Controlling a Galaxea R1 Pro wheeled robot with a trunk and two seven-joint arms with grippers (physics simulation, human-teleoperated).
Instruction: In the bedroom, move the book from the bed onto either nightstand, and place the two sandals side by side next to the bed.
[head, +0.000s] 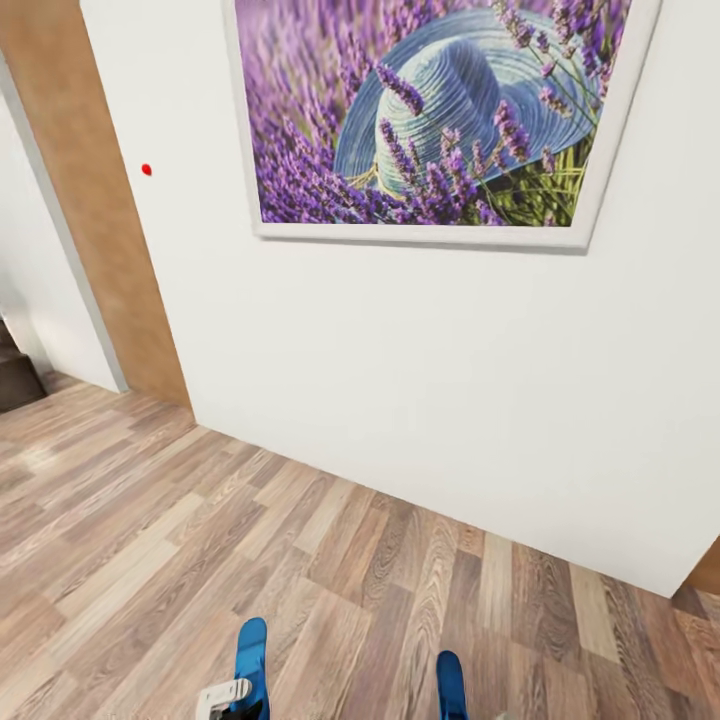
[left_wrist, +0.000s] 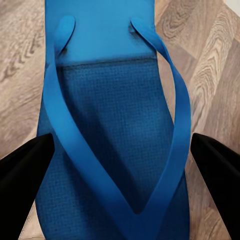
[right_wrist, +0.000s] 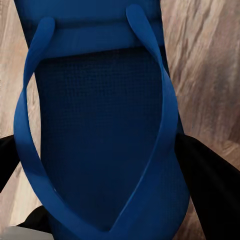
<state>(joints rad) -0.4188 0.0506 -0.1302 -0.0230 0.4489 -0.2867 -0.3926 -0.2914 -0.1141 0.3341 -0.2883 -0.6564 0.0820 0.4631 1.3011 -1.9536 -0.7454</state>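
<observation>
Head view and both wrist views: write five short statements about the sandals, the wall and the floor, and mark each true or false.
1. Each gripper has a blue sandal between its fingers. True: the left gripper straddles one sandal and the right gripper straddles the other sandal.
2. The framed picture shows red roses. False: it shows purple lavender and a blue hat.
3. The floor is wood plank. True.
4. The sandals are green. False: both are bright blue.
5. The picture hangs on a brown wall. False: the wall is white; a brown door stands to its left.
</observation>
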